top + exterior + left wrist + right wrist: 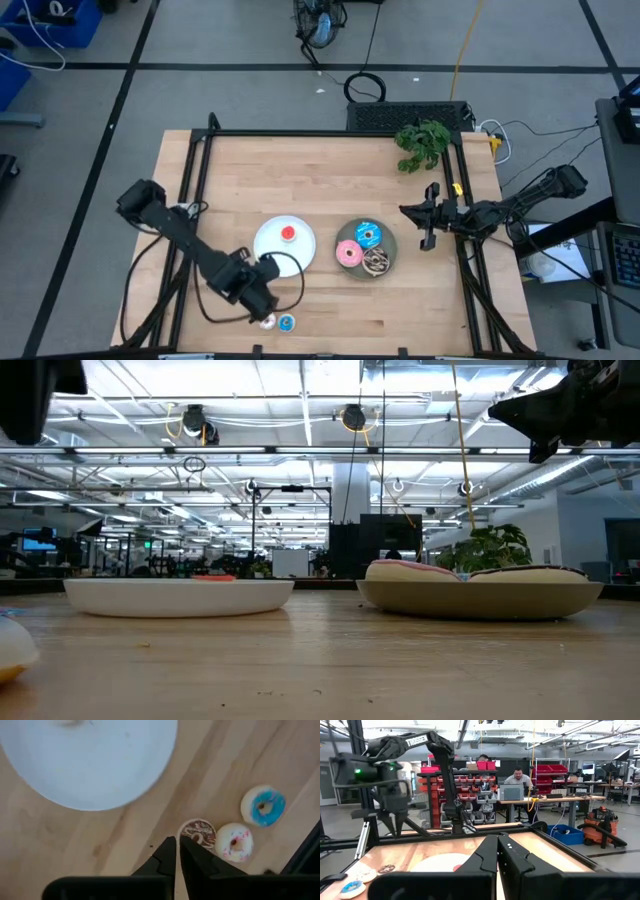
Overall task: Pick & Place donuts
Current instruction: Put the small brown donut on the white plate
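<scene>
My left gripper [177, 843] is shut and empty. It hovers over the table's near edge, in front of the white plate [272, 250], and its tips point down beside the tiny brown donut [198, 832]. The tiny pink-white donut [234, 841] and the tiny blue donut [263, 806] lie flat on the wood next to the brown one. A tiny red donut [289, 234] rests on the white plate. The larger pink [349, 253], blue [368, 235] and brown [377, 262] donuts lie in the grey plate [392, 247]. My right gripper [497, 841] is shut and waits above the table's right edge.
A green plant sprig [422, 142] lies at the table's far right corner. A black rail frame [200, 160] runs along the table's edges. A loose cable [290, 285] loops from my left arm over the wood near the white plate. A person [518, 774] sits at a desk far behind the table.
</scene>
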Available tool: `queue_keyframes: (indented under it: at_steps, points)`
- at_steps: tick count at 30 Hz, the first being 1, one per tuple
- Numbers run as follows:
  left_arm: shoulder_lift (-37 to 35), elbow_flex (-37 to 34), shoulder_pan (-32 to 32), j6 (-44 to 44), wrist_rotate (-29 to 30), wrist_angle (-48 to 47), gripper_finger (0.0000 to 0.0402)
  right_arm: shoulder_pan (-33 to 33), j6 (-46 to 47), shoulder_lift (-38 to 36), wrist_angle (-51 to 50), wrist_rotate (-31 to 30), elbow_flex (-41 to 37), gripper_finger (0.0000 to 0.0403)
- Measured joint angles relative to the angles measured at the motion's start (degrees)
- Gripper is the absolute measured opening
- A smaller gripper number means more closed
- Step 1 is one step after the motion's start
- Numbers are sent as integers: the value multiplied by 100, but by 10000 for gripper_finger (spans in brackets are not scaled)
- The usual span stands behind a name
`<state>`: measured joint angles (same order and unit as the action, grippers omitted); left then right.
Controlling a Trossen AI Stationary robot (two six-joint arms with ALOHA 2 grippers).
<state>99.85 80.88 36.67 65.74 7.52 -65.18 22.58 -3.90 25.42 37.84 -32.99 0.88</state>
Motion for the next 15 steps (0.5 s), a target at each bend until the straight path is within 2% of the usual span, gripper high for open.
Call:
queue_keyframes:
  at_steps: [6,15]
  points:
    - [444,-2,209,-163,-37,128,33,-1,2,0,-39,0,-1,0]
    - [867,-2,283,-706,-532,868,39,-1,2,0,-12,0,1,0]
